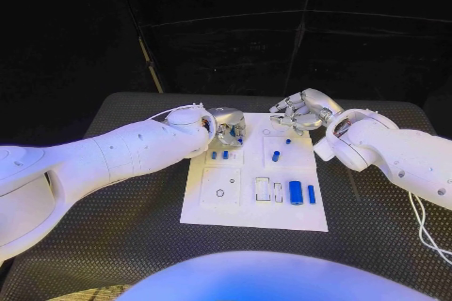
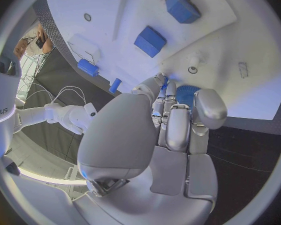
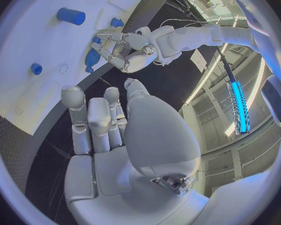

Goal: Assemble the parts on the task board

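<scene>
The white task board point(image 1: 212, 213) lies mid-table, with several blue parts on it. A large blue cylinder point(image 1: 296, 192) and a thin blue bar point(image 1: 311, 194) lie near its right edge. Two small blue pegs point(image 1: 219, 155) stand at its left and another blue peg point(image 1: 276, 155) near its centre. My left hand point(image 1: 229, 126) hovers over the board's far left corner, fingertips holding a small blue part, with a ribbed blue part point(image 2: 188, 92) on the board beyond them. My right hand point(image 1: 300, 111) hangs above the far right edge, fingers point(image 3: 90, 120) apart and holding nothing.
The board point(image 2: 240, 35) rests on a black textured table point(image 1: 113, 236). Rectangular and round recesses point(image 1: 262, 188) mark the board's near half. White cables point(image 1: 424, 229) trail at the right side of the table.
</scene>
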Tool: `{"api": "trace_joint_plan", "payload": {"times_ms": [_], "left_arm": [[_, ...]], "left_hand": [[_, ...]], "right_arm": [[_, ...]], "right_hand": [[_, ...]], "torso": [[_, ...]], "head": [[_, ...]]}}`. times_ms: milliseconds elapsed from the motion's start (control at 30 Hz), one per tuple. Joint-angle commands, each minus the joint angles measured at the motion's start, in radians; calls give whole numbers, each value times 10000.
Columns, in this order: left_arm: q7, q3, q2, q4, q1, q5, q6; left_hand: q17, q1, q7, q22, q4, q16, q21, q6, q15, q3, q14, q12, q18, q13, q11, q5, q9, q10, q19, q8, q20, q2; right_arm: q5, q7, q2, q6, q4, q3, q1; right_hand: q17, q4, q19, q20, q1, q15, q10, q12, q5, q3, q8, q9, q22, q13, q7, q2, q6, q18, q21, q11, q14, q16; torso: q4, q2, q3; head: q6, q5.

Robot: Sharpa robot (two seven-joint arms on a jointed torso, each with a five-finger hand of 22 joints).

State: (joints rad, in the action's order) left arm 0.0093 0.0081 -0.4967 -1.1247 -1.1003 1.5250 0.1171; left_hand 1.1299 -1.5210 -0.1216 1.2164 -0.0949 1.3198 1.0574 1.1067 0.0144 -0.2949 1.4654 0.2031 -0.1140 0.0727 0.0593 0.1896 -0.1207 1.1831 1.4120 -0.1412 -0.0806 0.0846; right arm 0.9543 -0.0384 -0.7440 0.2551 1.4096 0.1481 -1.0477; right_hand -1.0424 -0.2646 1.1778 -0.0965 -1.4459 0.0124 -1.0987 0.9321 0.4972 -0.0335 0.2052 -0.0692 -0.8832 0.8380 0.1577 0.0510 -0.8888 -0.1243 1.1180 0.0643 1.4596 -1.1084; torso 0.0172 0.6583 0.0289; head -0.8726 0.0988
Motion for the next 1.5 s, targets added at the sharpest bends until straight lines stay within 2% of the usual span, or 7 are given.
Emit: {"api": "trace_joint_plan", "payload": {"times_ms": [33, 267, 467, 867, 1000, 1167, 1500], "left_arm": [[183, 53, -119, -197, -17, 64, 674], [156, 380, -435, -661, 5, 43, 805], [46, 520, -853, -1036, 14, -111, 593], [-219, 556, -1713, -1397, 43, -397, 32], [-260, 557, -1777, -1391, 68, -410, -52], [-299, 557, -1795, -1366, 89, -416, -203], [-294, 552, -1670, -1245, 156, -420, -426]], "left_hand": [[-34, 68, -10, 48, 9, 30, 72, 93, 84, -162, 260, -121, 129, -5, -11, 12, 24, 115, 91, 83, 11, 105], [-74, 73, -36, 103, 96, 34, 111, 118, 76, -359, 257, -248, 134, -5, 3, 14, 44, 175, 90, 153, 7, 177], [-92, 102, -45, 130, 115, 34, 136, 135, 72, -418, 255, -289, 139, -3, 10, 9, 49, 201, 94, 173, 4, 208], [-178, 261, -42, 162, 111, 5, 141, 154, 56, -495, 234, -415, 140, -6, 24, -7, 66, 223, 75, 236, -9, 328], [-180, 271, -42, 166, 109, 5, 144, 156, 56, -500, 233, -423, 141, -6, 25, -7, 67, 224, 74, 239, -10, 333], [-182, 282, -35, 168, 119, 7, 138, 166, 56, -517, 232, -440, 139, -5, 21, -7, 68, 235, 68, 247, -12, 352], [-202, 343, -29, 177, 114, 3, 136, 178, 55, -522, 227, -473, 138, -1, 20, -17, 72, 257, 60, 263, -14, 398]], "right_arm": [[-35, -120, 9, 32, 8, 5, -15], [-37, -138, 20, 31, -25, 5, -14], [-43, -142, 21, 26, -41, 5, -13], [-54, -139, 8, 29, -52, 5, -9], [-54, -142, 9, 30, -58, 5, -2], [-54, -142, 4, 31, -56, 5, 6], [-54, -134, 1, 34, -49, 5, 9]], "right_hand": [[-14, -27, -72, -11, 9, -4, 61, 22, 36, 54, 67, 8, -4, 10, -20, -44, 53, -149, -55, 15, 27, 9], [-14, -27, -72, -11, 9, -4, 61, 22, 36, 54, 67, 8, -4, 10, -20, -44, 53, -149, -55, 15, 27, 9], [-26, -36, -68, -10, 12, -4, 46, 44, 49, 64, 79, 5, -6, 27, -20, -50, 39, -148, -55, 15, 32, 4], [-26, -36, -68, -10, 12, -4, 46, 44, 49, 64, 79, 5, -6, 27, -20, -50, 39, -148, -55, 15, 32, 4], [-26, -36, -68, -10, 12, -4, 46, 44, 49, 64, 79, 5, -6, 27, -20, -50, 39, -148, -55, 15, 32, 4], [-26, -36, -68, -10, 12, -4, 46, 44, 49, 64, 79, 5, -6, 27, -20, -50, 39, -148, -55, 15, 32, 4], [-26, -36, -68, -10, 12, -4, 46, 44, 49, 64, 79, 5, -6, 27, -20, -50, 39, -148, -55, 15, 32, 4]], "torso": [[8, -5, -8], [12, -4, -9], [6, -16, 1], [6, -4, -5], [-13, -8, -16], [-19, -2, 8], [-15, 4, 11]], "head": [[0, -5], [0, 17], [0, 47], [0, 85], [0, 99], [0, 111], [0, 107]]}}
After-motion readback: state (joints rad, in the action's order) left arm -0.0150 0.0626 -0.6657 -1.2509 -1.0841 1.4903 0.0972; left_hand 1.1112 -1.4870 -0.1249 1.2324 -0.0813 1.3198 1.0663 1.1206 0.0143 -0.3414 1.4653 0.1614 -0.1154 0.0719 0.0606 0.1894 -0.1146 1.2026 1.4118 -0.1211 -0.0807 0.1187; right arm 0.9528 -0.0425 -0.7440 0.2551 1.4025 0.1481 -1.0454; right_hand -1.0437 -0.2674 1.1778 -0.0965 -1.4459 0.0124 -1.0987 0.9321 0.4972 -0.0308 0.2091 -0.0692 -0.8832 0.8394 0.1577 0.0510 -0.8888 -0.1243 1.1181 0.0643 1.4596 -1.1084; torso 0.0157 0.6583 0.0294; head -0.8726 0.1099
